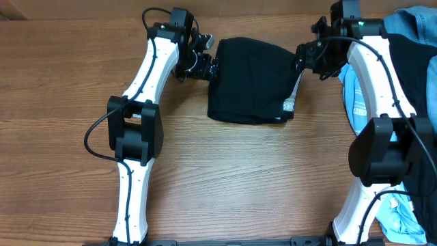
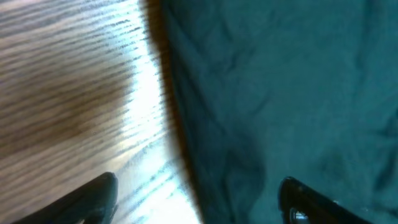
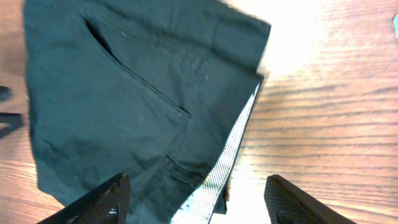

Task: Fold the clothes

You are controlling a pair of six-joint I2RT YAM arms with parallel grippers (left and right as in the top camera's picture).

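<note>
Two pairs of fingers, both open and holding nothing. My left fingers straddle the 9 o'clock edge of the black garment, one tip over bare wood and the other over cloth. My right fingers hang over its 3 o'clock edge, less wide open, with the cloth lying loose beneath them.

Seen from overhead, the garment lies as a flattish block on the worktop, toward 12 o'clock from the centre, between my two arms. The other clothes, light blue, denim and black, are heaped along the 3 o'clock side, apart from it.

I judge it soft, light and limp. Lifted by one point it would sag and unfold, so I would pinch through all the layers at an edge with both sets of fingers. The corners or the thicker hem should give the surest bite.

Only the overhead view gives the whole outline and the heap. My right wrist view shows a pocket slit and the pale lining turned out at the hem. My left wrist view is blurred and shows little more than wrinkles and the cloth's edge.
</note>
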